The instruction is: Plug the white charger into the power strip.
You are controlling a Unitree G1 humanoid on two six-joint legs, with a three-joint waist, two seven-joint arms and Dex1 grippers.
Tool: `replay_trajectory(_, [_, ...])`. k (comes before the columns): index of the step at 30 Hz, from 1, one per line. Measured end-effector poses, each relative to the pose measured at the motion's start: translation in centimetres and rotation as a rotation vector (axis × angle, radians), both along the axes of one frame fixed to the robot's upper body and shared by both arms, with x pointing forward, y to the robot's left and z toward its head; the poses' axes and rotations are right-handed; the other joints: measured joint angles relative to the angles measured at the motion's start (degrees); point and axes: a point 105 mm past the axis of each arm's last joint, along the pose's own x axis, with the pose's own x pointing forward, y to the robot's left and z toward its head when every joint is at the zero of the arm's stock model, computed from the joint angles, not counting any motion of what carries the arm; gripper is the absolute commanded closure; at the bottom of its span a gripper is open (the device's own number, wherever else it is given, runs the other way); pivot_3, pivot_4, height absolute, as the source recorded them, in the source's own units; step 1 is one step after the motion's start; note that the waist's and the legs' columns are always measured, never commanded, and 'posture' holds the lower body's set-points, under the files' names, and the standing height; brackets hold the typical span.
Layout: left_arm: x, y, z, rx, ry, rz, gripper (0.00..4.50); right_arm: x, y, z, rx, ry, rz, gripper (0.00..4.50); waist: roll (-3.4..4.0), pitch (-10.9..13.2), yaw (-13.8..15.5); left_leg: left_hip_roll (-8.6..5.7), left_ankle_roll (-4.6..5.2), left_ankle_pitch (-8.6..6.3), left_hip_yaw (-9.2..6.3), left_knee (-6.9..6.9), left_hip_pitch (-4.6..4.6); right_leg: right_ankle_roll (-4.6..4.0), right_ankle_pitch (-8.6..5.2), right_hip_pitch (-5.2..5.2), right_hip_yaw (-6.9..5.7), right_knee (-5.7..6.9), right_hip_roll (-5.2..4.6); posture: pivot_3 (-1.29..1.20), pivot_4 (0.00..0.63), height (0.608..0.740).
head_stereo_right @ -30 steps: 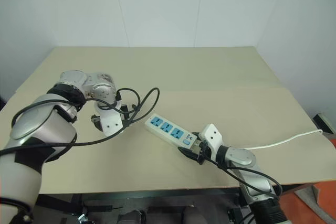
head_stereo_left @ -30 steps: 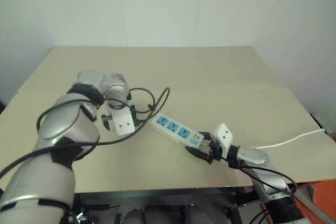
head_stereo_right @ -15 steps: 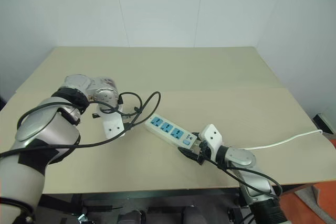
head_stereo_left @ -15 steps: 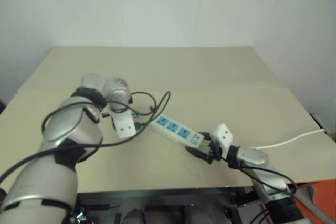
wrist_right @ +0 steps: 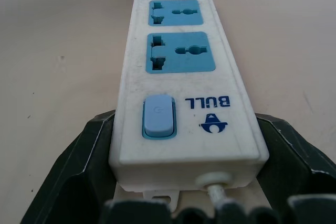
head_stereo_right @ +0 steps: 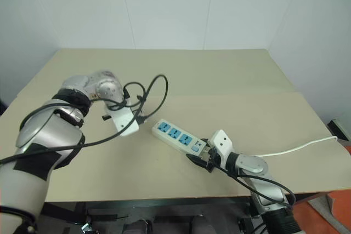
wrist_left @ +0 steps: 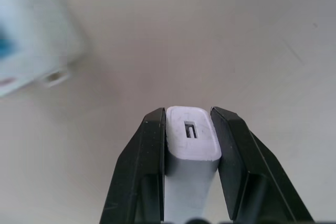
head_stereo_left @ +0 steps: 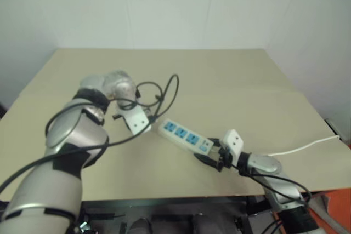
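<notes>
Beside power strip (head_stereo_right: 176, 135): bare table (head_stereo_right: 219, 80), cord (head_stereo_right: 299, 147).

White charger (wrist_left: 191, 139) clamped upright; power strip (head_stereo_right: 179, 136) flat, diagonal on the table.

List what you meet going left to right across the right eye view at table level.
Left gripper with the white charger clamped between its fingers → power strip → right gripper around the strip's switch end → thin white cord.
</notes>
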Motion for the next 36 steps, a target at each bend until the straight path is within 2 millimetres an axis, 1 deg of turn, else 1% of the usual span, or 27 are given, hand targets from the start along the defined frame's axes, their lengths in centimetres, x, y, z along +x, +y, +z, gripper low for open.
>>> replay_trajectory(1, [0.1, -0.4, 1.1, -0.062, -0.001, 0.02, 3.46, 0.2, 0.0, 0.1, -0.008, -0.001, 0.018, 1.07, -0.01, 0.0, -0.11, 0.0, 0.0, 0.0, 0.0, 0.0, 0.0, 0.0, 0.0, 0.0, 0.0, 0.0, 0.0, 0.0, 0.15, 0.74])
replay_trajectory(2, [0.2, -1.0, 2.7, -0.138, -0.012, 0.04, 3.46, 0.4, 0.1, 0.2, -0.019, -0.005, 0.044, 1.07, -0.01, 0.0, -0.26, 0.0, 0.0, 0.0, 0.0, 0.0, 0.0, 0.0, 0.0, 0.0, 0.0, 0.01, 0.0, 0.0, 0.15, 0.74])
replay_trajectory(3, [0.2, -1.3, 3.9, -0.197, -0.02, 0.055, 3.46, 0.6, 0.2, 0.2, -0.025, -0.008, 0.065, 1.07, -0.01, 0.0, -0.3, 0.0, 0.0, 0.0, 0.0, 0.0, 0.03, 0.01, -0.01, 0.0, 0.0, 0.02, 0.0, 0.0, 0.15, 0.74])
replay_trajectory(5, [0.4, -2.3, 6.5, -0.396, -0.02, 0.106, 3.46, 1.3, 0.5, 0.4, -0.043, -0.014, 0.127, 1.07, 0.01, 0.01, -0.79, 0.0, 0.0, 0.0, 0.02, -0.01, 0.1, 0.03, -0.03, 0.0, 0.06, 0.16, 0.0, 0.0, 0.15, 0.74])
replay_trajectory(6, [0.2, -2.6, 7.5, -0.507, 0.008, 0.137, 3.46, 1.6, 0.8, 0.5, -0.049, -0.012, 0.16, 1.07, 0.01, 0.01, -0.95, 0.01, 0.0, 0.0, 0.0, -0.01, 0.13, 0.05, -0.06, -0.01, 0.06, 0.25, 0.01, 0.0, 0.15, 0.74])
replay_trajectory(8, [-0.4, -3.3, 9.0, -0.756, 0.135, 0.194, 3.46, 2.2, 1.0, 0.6, -0.059, -0.011, 0.209, 1.07, 0.06, 0.04, -1.54, 0.03, 0.0, 0.0, -0.04, -0.01, 0.14, 0.04, -0.09, -0.03, 0.03, 0.36, 0.0, 0.0, 0.15, 0.74])
replay_trajectory(9, [-0.7, -3.5, 9.5, -0.874, 0.23, 0.228, 3.46, 2.6, 1.1, 0.7, -0.064, -0.013, 0.23, 1.07, 0.06, 0.04, -1.75, 0.04, 0.0, 0.0, -0.05, 0.0, 0.15, 0.04, -0.09, -0.04, 0.03, 0.38, 0.01, 0.0, 0.15, 0.74])
replay_trajectory(10, [-1.1, -3.7, 10.2, -1.012, 0.364, 0.269, 3.46, 3.1, 1.3, 0.8, -0.069, -0.013, 0.255, 1.07, 0.07, 0.05, -2.0, 0.03, 0.0, 0.0, -0.05, 0.01, 0.15, 0.04, -0.09, -0.04, 0.02, 0.39, 0.01, 0.0, 0.15, 0.74])
replay_trajectory(12, [-1.7, -3.6, 10.7, -1.166, 0.561, 0.318, 3.46, 3.7, 1.8, 1.0, -0.081, -0.018, 0.297, 1.07, 0.08, 0.05, -2.24, 0.03, 0.01, 0.0, -0.06, 0.02, 0.19, 0.03, -0.09, -0.04, 0.01, 0.41, 0.02, 0.0, 0.15, 0.74])
replay_trajectory(14, [-2.2, -3.0, 10.2, -1.245, 0.709, 0.366, 3.46, 4.0, 2.1, 1.0, -0.085, -0.02, 0.335, 1.07, 0.08, 0.05, -2.38, 0.04, 0.01, 0.0, -0.11, 0.0, 0.18, 0.01, -0.08, -0.05, -0.02, 0.42, 0.05, 0.0, 0.15, 0.74])
replay_trajectory(15, [-2.4, -2.5, 9.4, -1.27, 0.779, 0.4, 3.46, 4.1, 2.2, 1.0, -0.087, -0.018, 0.352, 1.07, 0.09, 0.05, -2.56, 0.04, 0.01, 0.0, -0.14, -0.01, 0.21, -0.01, -0.07, -0.04, -0.02, 0.44, 0.05, 0.0, 0.15, 0.74])
replay_trajectory(17, [-2.7, -1.7, 6.9, -1.286, 0.905, 0.486, 3.46, 4.3, 2.3, 0.9, -0.096, -0.02, 0.376, 1.07, 0.09, 0.05, -2.67, 0.04, 0.0, 0.01, -0.18, -0.01, 0.22, -0.07, -0.04, -0.02, -0.06, 0.47, 0.05, 0.0, 0.15, 0.74])
replay_trajectory(20, [-3.4, -1.3, 2.6, -1.246, 1.0, 0.585, 3.46, 4.4, 2.8, 0.7, -0.1, -0.031, 0.402, 1.07, 0.08, 0.04, -2.76, 0.04, 0.0, 0.01, -0.18, -0.01, 0.34, -0.12, -0.01, 0.06, -0.07, 0.48, 0.06, 0.0, 0.15, 0.74])
replay_trajectory(22, [-4.0, -1.3, 0.5, -1.213, 1.022, 0.617, 3.46, 4.3, 3.3, 0.6, -0.093, -0.035, 0.415, 1.07, 0.08, 0.04, -2.75, 0.06, 0.0, 0.01, -0.19, -0.01, 0.38, -0.15, 0.0, 0.08, -0.07, 0.48, 0.1, 0.0, 0.15, 0.74])
replay_trajectory(23, [-4.1, -1.4, -0.1, -1.203, 1.033, 0.631, 3.46, 4.2, 3.6, 0.6, -0.089, -0.038, 0.423, 1.07, 0.08, 0.04, -2.71, 0.07, 0.0, 0.01, -0.2, -0.01, 0.37, -0.16, 0.0, 0.08, -0.07, 0.49, 0.12, 0.0, 0.15, 0.74])
replay_trajectory(26, [-4.0, -1.9, -0.2, -1.209, 1.025, 0.617, 3.46, 4.0, 4.1, 0.5, -0.083, -0.037, 0.445, 1.07, 0.08, 0.04, -2.56, 0.07, 0.0, 0.01, -0.2, -0.01, 0.43, -0.12, -0.03, 0.14, -0.07, 0.48, 0.13, 0.0, 0.15, 0.74])
replay_trajectory(28, [-3.8, -2.2, -0.1, -1.234, 1.014, 0.591, 3.46, 3.9, 4.2, 0.4, -0.083, -0.038, 0.445, 1.07, 0.08, 0.04, -2.53, 0.07, 0.0, 0.0, -0.2, -0.03, 0.55, -0.13, -0.03, 0.29, -0.07, 0.42, 0.13, 0.0, 0.15, 0.74])
replay_trajectory(32, [-3.2, -2.9, 0.8, -1.302, 1.034, 0.557, 3.46, 3.9, 4.2, 0.3, -0.086, -0.038, 0.444, 1.07, 0.07, 0.03, -2.49, 0.07, 0.0, 0.0, -0.21, -0.03, 0.66, -0.09, -0.06, 0.42, -0.09, 0.39, 0.13, 0.0, 0.15, 0.74])
replay_trajectory(34, [-3.1, -3.3, 1.3, -1.305, 1.031, 0.545, 3.46, 3.9, 4.2, 0.3, -0.088, -0.039, 0.445, 1.07, 0.07, 0.03, -2.54, 0.07, 0.0, 0.0, -0.21, -0.05, 0.73, -0.09, -0.07, 0.48, -0.09, 0.37, 0.13, 0.0, 0.15, 0.74])
replay_trajectory(36, [-3.0, -3.5, 1.4, -1.301, 1.032, 0.541, 3.46, 3.9, 4.3, 0.3, -0.089, -0.04, 0.444, 1.07, 0.07, 0.03, -2.66, 0.07, 0.0, 0.0, -0.21, -0.07, 0.79, -0.09, -0.07, 0.56, -0.08, 0.36, 0.13, 0.0, 0.15, 0.74])
